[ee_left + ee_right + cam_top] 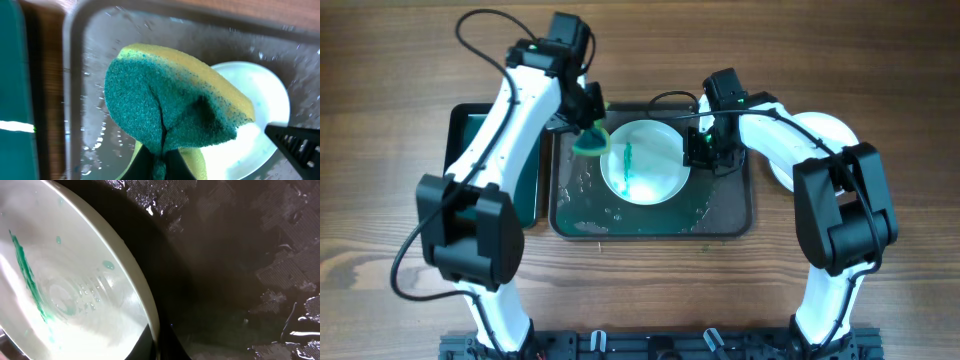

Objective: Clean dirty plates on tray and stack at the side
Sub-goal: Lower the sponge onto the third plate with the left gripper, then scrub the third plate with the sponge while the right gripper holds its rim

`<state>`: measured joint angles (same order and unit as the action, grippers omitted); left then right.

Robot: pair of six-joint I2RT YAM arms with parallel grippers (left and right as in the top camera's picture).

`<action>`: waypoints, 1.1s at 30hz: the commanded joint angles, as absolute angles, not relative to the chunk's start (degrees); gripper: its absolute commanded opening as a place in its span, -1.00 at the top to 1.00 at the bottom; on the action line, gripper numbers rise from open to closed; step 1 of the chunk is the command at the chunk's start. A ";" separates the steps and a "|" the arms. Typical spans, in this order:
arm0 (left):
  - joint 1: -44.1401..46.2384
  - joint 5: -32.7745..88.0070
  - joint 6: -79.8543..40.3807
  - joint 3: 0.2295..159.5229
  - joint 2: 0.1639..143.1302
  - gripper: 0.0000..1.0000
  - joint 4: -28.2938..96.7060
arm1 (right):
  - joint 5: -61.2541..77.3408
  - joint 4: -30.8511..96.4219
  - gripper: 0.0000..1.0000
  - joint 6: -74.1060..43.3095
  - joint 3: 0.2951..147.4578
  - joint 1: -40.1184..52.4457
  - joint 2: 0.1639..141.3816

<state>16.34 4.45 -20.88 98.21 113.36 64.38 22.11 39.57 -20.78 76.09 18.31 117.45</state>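
A white plate with a teal streak sits over the wet dark grey tray. My right gripper is shut on the plate's right rim; in the right wrist view the plate shows the teal streak and the rim runs between the fingers. My left gripper is shut on a yellow and green sponge, held at the plate's upper left edge. In the left wrist view the sponge fills the middle, with the plate behind it. More white plates lie on the table, right of the tray, partly hidden by my right arm.
A smaller black tray with a green inside lies left of the grey tray, under my left arm. Water drops lie on the grey tray's floor, and teal flecks on the white plate. Brown wood-grain tabletop surrounds both trays.
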 commanded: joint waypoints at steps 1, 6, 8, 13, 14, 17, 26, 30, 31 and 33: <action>19.57 5.76 -21.63 98.48 116.09 0.92 64.49 | 22.46 39.22 0.92 -21.21 75.40 18.59 120.14; 22.22 5.76 -21.58 98.48 121.95 0.92 63.16 | 22.46 39.24 0.91 -21.19 75.40 18.59 120.14; 22.65 5.76 -21.58 98.48 124.11 0.92 62.54 | 22.46 39.24 0.92 -21.17 75.40 18.59 120.14; 23.05 5.91 -21.63 98.48 129.67 0.92 61.65 | 22.44 39.24 0.91 -21.15 75.40 18.59 120.14; 23.16 6.79 -21.61 98.48 130.56 0.92 61.52 | 22.44 39.24 0.91 -21.17 75.40 18.59 120.14; 24.08 20.78 -16.25 98.48 132.86 0.92 60.86 | 22.44 39.24 0.91 -21.17 75.40 18.59 120.14; 26.13 37.85 -7.27 98.48 132.97 0.92 55.88 | 22.44 39.27 0.92 -21.15 75.40 18.59 120.14; 24.91 13.43 -21.76 98.48 132.97 0.92 53.08 | 22.44 39.29 0.91 -21.17 75.40 18.59 120.14; 24.69 7.70 -24.25 98.48 132.99 0.92 53.10 | 22.44 39.29 0.91 -21.12 75.40 18.59 120.14; 24.40 -4.19 -28.56 98.48 132.99 0.92 54.13 | 22.41 39.29 0.91 -21.12 75.40 18.59 120.14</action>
